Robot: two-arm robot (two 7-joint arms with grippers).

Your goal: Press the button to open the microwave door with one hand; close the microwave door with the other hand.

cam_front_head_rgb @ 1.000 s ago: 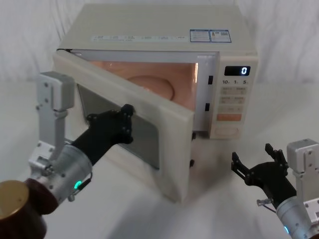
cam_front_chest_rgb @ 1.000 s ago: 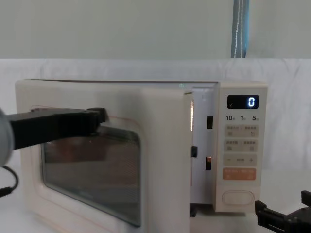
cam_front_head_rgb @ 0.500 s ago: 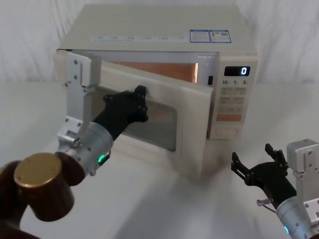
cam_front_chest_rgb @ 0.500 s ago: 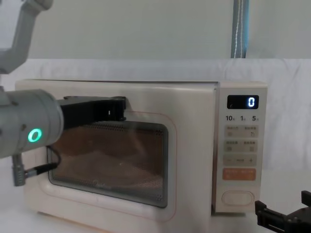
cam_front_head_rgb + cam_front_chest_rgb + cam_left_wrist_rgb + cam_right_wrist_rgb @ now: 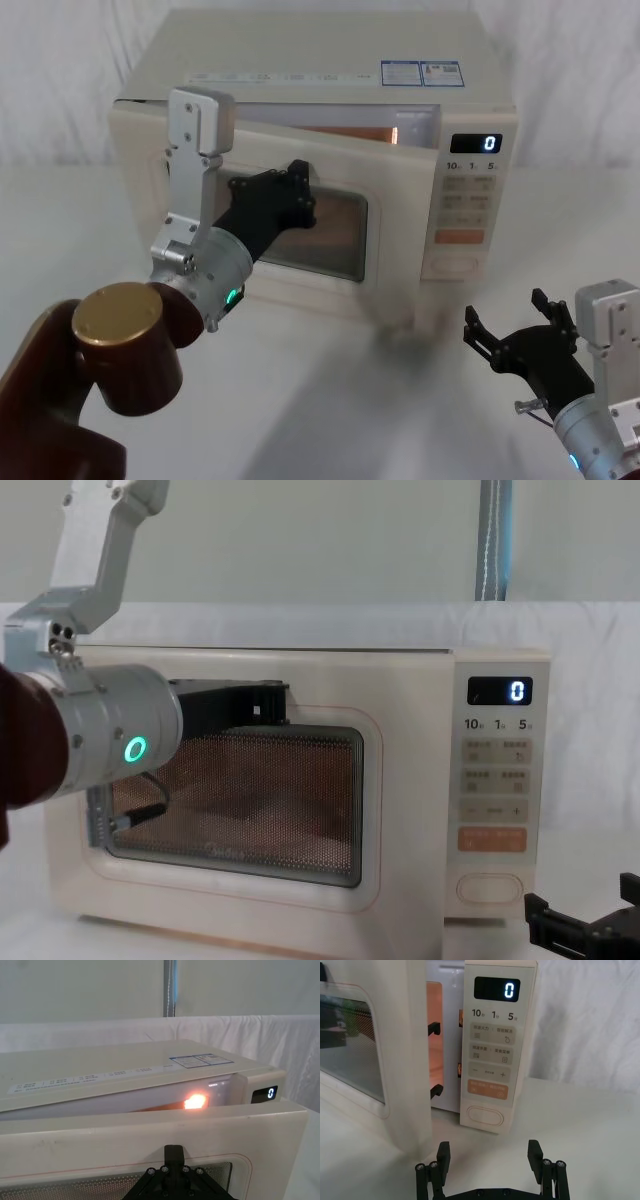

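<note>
The cream microwave (image 5: 320, 50) faces me with its display (image 5: 496, 989) reading "0". The microwave door (image 5: 392, 240) stands slightly ajar; a narrow gap at its free edge lets the lit cavity (image 5: 195, 1102) show. My left gripper (image 5: 297, 190) is shut and its tip (image 5: 173, 1152) presses against the door just above the dark window (image 5: 240, 800). Low at the front right of the microwave, my right gripper (image 5: 489, 1156) hovers open and empty over the table. It faces the large cream pill-shaped button (image 5: 484, 1115) from a short distance without touching it.
The microwave sits on a white cloth-covered table (image 5: 330, 400) with a white backdrop behind. My left arm's brown joint with a gold cap (image 5: 120, 318) takes up the near left. An orange bar key (image 5: 488, 1089) sits directly above the button.
The door has swung from wide open to nearly shut, with my left gripper moving forward and right against it. The right gripper has stayed where it was.
</note>
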